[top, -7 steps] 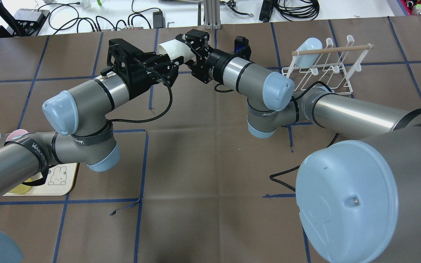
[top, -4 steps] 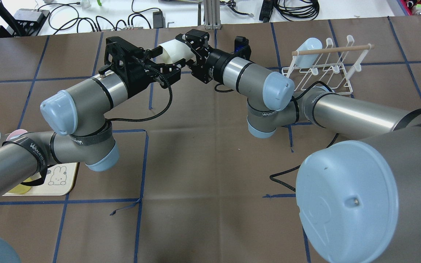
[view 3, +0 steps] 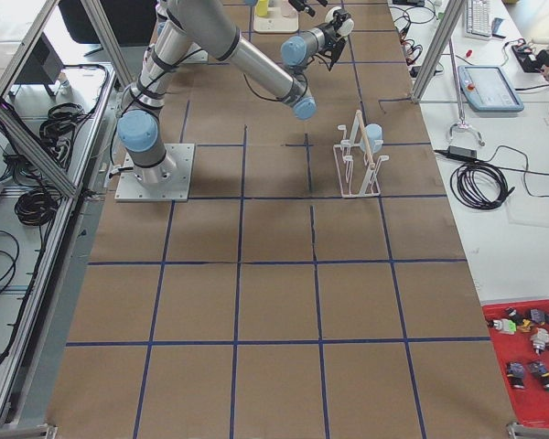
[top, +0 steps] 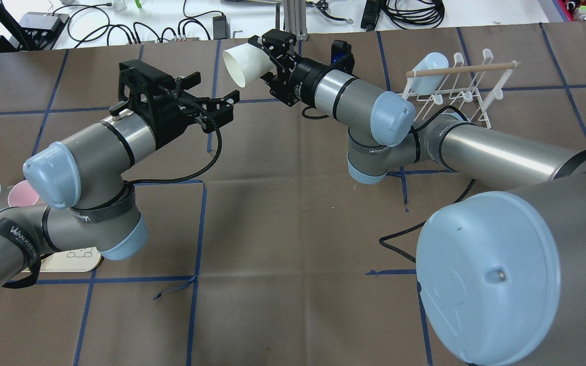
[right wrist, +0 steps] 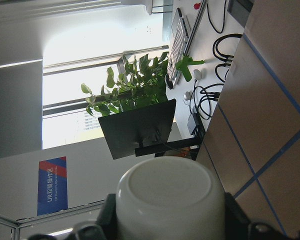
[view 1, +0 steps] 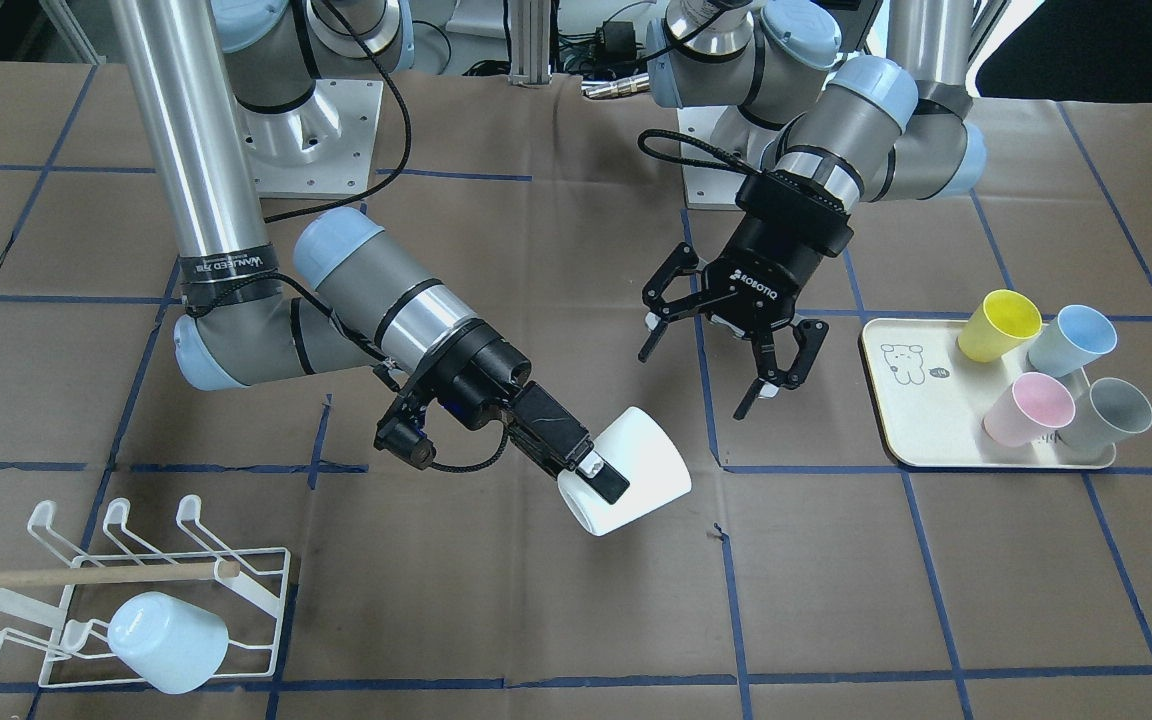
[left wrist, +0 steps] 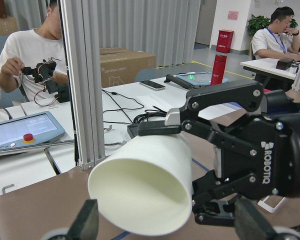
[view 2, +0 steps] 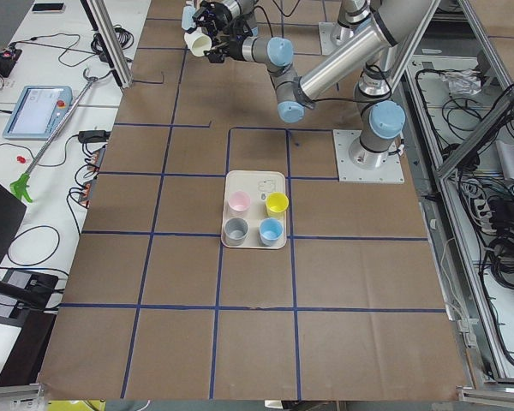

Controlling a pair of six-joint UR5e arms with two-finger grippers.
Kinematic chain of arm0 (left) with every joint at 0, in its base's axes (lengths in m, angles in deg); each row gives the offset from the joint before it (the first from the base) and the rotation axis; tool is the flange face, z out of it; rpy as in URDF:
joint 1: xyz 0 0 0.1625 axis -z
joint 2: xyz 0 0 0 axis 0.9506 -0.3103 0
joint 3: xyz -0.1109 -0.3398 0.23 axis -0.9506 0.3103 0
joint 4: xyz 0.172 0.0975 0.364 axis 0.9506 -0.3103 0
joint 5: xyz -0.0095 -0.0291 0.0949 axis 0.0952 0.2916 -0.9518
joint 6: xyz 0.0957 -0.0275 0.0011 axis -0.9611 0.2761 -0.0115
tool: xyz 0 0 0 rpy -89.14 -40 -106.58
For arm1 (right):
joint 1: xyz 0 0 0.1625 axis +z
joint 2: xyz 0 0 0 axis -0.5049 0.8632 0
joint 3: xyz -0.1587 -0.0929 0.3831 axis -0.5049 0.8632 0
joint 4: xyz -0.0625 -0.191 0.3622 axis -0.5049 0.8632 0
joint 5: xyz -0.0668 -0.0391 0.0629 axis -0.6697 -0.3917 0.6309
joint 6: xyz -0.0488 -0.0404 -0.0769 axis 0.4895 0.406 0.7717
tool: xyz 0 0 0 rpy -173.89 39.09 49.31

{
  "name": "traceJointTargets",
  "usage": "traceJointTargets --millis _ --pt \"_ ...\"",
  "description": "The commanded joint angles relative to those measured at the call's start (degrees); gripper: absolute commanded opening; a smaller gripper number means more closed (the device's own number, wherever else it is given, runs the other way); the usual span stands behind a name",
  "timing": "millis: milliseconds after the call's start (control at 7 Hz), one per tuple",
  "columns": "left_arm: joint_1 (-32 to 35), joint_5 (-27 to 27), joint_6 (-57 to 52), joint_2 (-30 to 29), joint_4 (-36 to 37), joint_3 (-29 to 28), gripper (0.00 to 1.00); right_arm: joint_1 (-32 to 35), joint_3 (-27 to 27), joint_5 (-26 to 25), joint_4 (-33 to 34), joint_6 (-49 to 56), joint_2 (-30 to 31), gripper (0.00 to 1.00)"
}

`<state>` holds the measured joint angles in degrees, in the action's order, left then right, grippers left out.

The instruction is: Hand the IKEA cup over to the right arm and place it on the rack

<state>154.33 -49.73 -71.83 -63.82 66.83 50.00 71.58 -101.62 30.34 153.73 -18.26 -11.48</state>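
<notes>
The right arm holds a white cup in the air over the brown surface. Its right fingers pinch the cup close to the base, one on each side. The cup lies tilted on its side, mouth turned toward the left fingers. These hang spread and empty a short way off, touching nothing. In the left wrist view the cup's open mouth faces the camera, above the two spread fingertips. In the right wrist view its round base fills the gap between the right fingers.

The rack stands near the operators' edge, toward the surface's right end and well apart from the white cup. Its wooden handle runs along it above the prongs. A pale blue cup sits upturned on one prong in the row nearest that edge, at the end closer to the middle of the surface.

Toward the left end lies a cream tray with a rabbit drawing. Four cups stand on it, mouths up: a yellow cup, a blue cup, a pink cup and a grey cup. Blue tape lines divide the surface into squares.
</notes>
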Motion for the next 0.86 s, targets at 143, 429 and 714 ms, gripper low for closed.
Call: traceJointTargets --millis 143,429,714 --pt "-3.2 -9.5 -0.5 16.3 -28.0 1.8 0.98 -3.7 0.4 -0.1 -0.1 0.9 0.6 0.41" --pt "-3.0 -13.9 0.9 19.9 -50.0 -7.1 0.97 -7.3 0.4 -0.1 -0.1 14.8 0.7 0.39" --pt "-2.9 -17.2 3.6 18.4 -68.1 -18.1 0.97 -10.5 0.3 -0.2 -0.1 31.9 1.3 0.34"
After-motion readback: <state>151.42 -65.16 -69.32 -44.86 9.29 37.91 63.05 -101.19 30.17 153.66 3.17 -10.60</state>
